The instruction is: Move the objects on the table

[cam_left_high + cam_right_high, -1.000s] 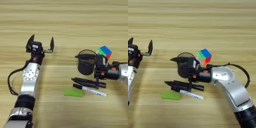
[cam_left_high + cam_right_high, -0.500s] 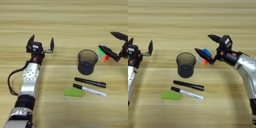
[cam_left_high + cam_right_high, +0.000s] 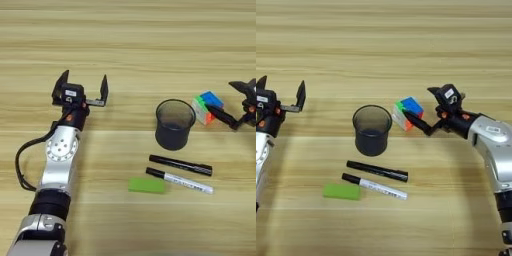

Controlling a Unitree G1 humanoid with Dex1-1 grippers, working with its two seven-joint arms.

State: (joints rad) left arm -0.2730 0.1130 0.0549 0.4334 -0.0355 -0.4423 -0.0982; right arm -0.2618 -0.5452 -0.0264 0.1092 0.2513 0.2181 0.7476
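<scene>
Nearest the front edge of the wooden tabletop point(image 3: 406, 45), the flat green block point(image 3: 342, 191) is lying just left of the white-barrelled marker point(image 3: 374, 186), whose black cap is pointing toward the block. Just behind it, the all-black marker point(image 3: 377, 171) is lying roughly parallel (the two are close together but apart). Further back, the dark translucent cup point(image 3: 372, 129) is standing upright near the middle of the tabletop, mouth up. To its right and a little further back, the multicoloured puzzle cube point(image 3: 408, 113) is sitting on the wood, tilted on a diagonal, apart from the cup. The right gripper point(image 3: 423, 110) is reaching in from the right edge, its two black fingers spread wide; the nearer finger is hovering above the cube's front part and the farther one is sticking up behind it, so the claw is gripping nothing. Toward the left edge, the left gripper point(image 3: 83, 86) is resting at the end of its outstretched arm, its fingers also standing wide apart and holding nothing, well away from all the objects.
</scene>
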